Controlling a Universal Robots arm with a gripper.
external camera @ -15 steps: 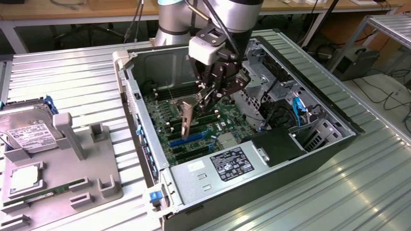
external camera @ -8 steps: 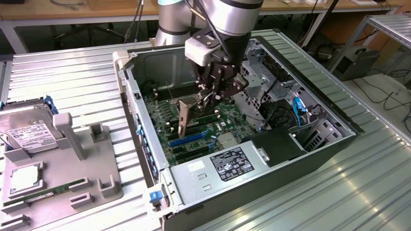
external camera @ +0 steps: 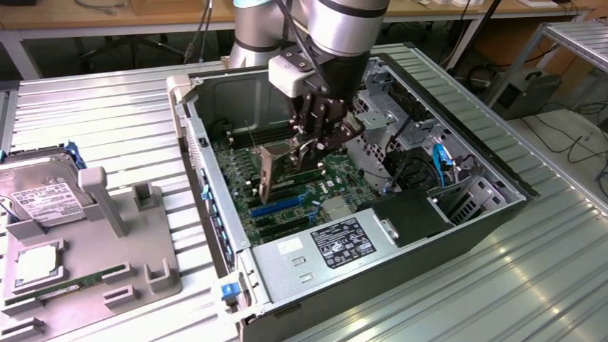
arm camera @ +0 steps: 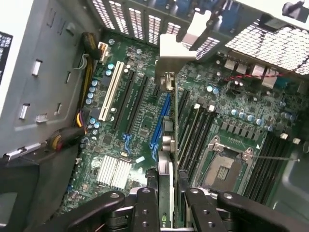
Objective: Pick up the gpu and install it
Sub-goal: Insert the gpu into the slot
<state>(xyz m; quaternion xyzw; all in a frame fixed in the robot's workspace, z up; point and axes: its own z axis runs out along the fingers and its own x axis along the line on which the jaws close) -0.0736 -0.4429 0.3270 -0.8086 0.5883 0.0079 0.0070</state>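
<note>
Your tool [external camera: 318, 139] sits at the upper centre of the exterior view, reaching down into the open computer case [external camera: 456, 235], and its fingers [arm camera: 145, 208] are partly closed on the top edge of the gpu [external camera: 273, 171]. In the wrist view you see the tool [arm camera: 166, 205] with the two dark fingers standing on either side of the card's thin edge [arm camera: 166, 183], pinching it between them.

The gpu stands upright on its long edge just above the green motherboard [external camera: 314, 192], in the middle of the exterior view. It hangs over the row of expansion slots, and in the wrist view its edge runs in line with the blue slot [arm camera: 161, 121] (whether the card's lower edge is already touching the slot, you cannot tell from these views). Its silver bracket [arm camera: 176, 46] shows near the top centre of the wrist view, close to the perforated rear wall of the case.

At the right of the wrist view lies the empty processor socket [arm camera: 224, 169] with its metal lever. On the exterior view's left, a grey fixture tray [external camera: 95, 249] rests on the ribbed metal counter [external camera: 532, 285], carrying a hard drive [external camera: 43, 199] with a white label and a green RAM stick [external camera: 67, 288] along its lower edge.
</note>
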